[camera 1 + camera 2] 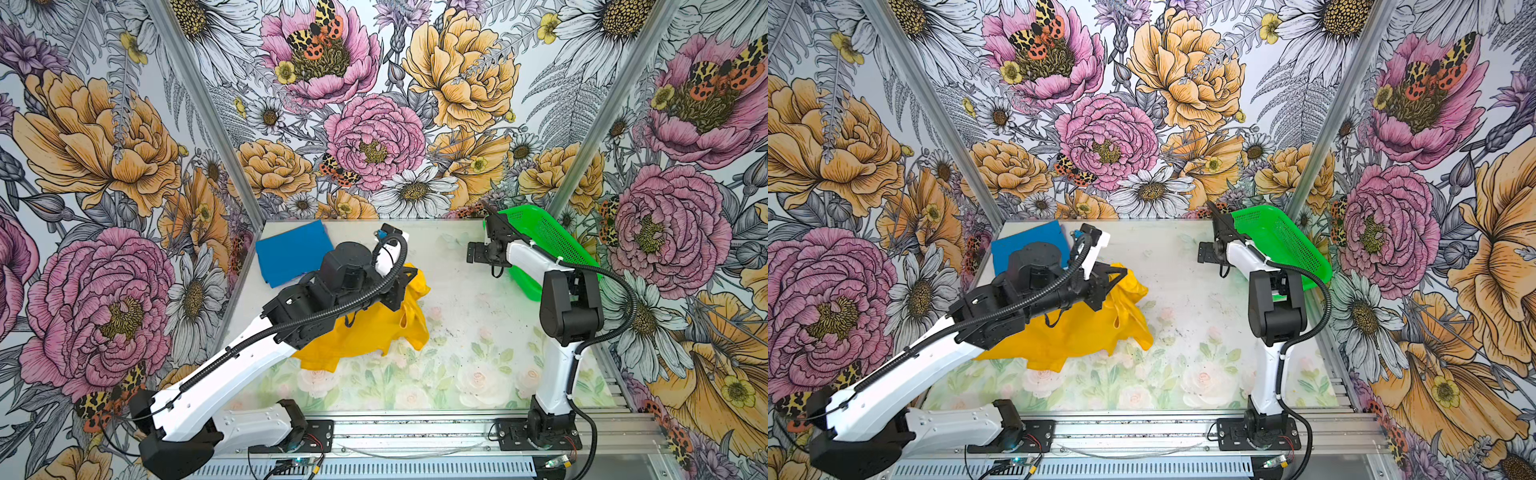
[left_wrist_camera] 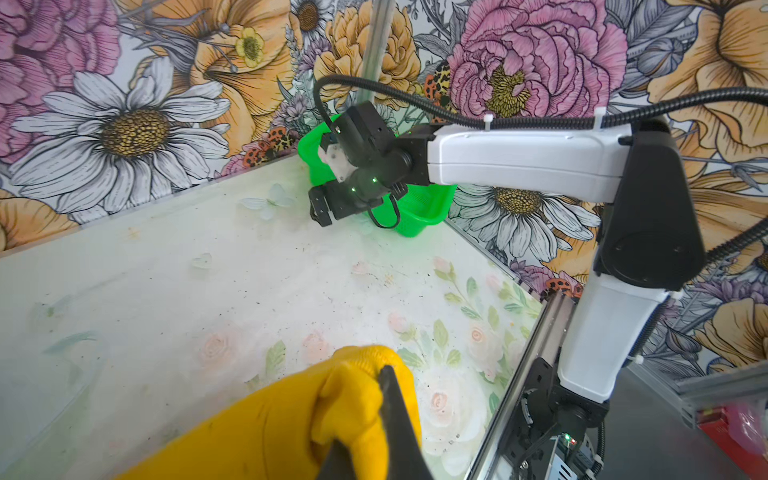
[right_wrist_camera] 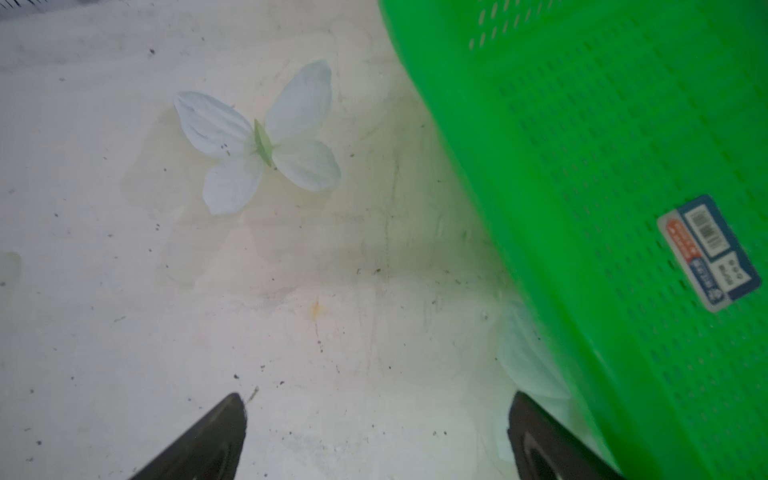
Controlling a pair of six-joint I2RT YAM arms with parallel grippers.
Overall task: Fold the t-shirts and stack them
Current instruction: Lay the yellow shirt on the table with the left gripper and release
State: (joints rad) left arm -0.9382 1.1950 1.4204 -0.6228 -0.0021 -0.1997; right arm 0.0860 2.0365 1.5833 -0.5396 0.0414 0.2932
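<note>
Your left gripper (image 2: pixel 380 376) is clamped on a bunched fold of the mustard-yellow t-shirt (image 1: pixel 365 332), and the wrist view shows cloth wrapped round the dark fingers (image 2: pixel 392 399) and held up off the table (image 1: pixel 457 332). From that pinch the shirt trails down and back toward the near left of the table, so in both top views its long axis looks to run on a diagonal, from the raised end out to the crumpled hem lying flat. Your right gripper (image 3: pixel 376 407) hangs with its jaws spread wide and nothing between them, just beside the green basket (image 1: pixel 548 241) at the far right. Bare table separates it from the yellow cloth. The left arm is therefore much the nearer one, and the right would have to reach across the middle to take a second corner. The bright blue t-shirt (image 1: pixel 291 253) lies as a flat rectangle in the far left corner, near the yellow heap. Whether the two touch is hidden behind the left arm. The yellow shirt looks far from spread, so folding has yet to begin
</note>
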